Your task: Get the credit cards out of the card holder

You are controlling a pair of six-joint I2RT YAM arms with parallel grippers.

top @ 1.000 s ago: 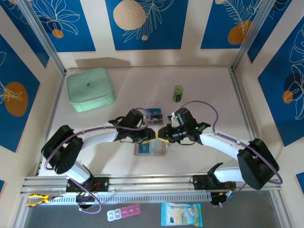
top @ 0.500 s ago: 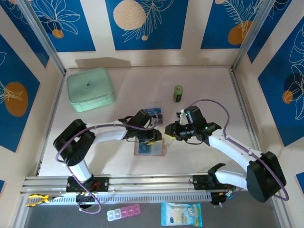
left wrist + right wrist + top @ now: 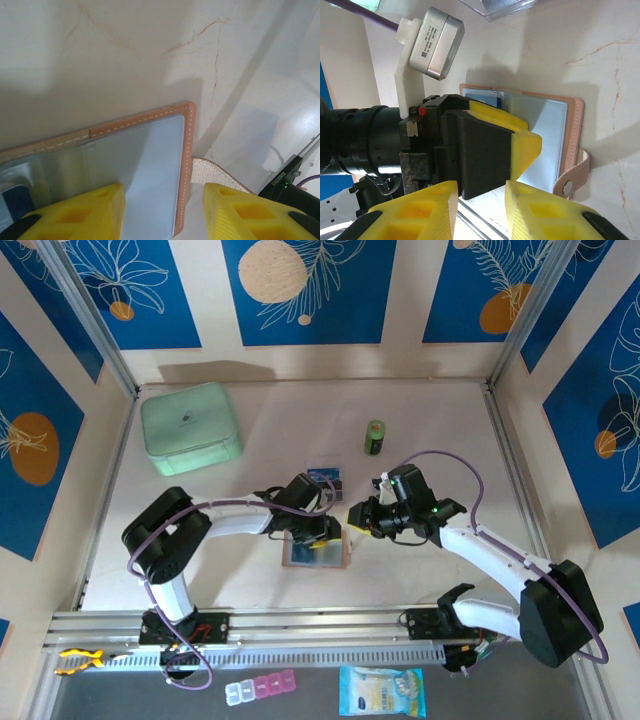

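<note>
Open card holder (image 3: 547, 125) flat on pale marbled counter (image 3: 600, 65), grey-blue lining up, snap tab (image 3: 570, 182) at corner. Left gripper (image 3: 520, 140) over lining, yellow fingers (image 3: 495, 116) on it. Blue credit card (image 3: 485, 98) edge beside them. Right gripper (image 3: 481, 205) jaws apart.

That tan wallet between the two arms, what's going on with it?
Two robot arms are emptying the card holder, which lies open on the table. The left gripper is down on its grey-blue lining, apparently pinning it, jaws apart. The right gripper hovers open beside its snap edge, holding nothing. A blue card sits in a pocket; the cards behind lie in a clear plastic box.
</note>
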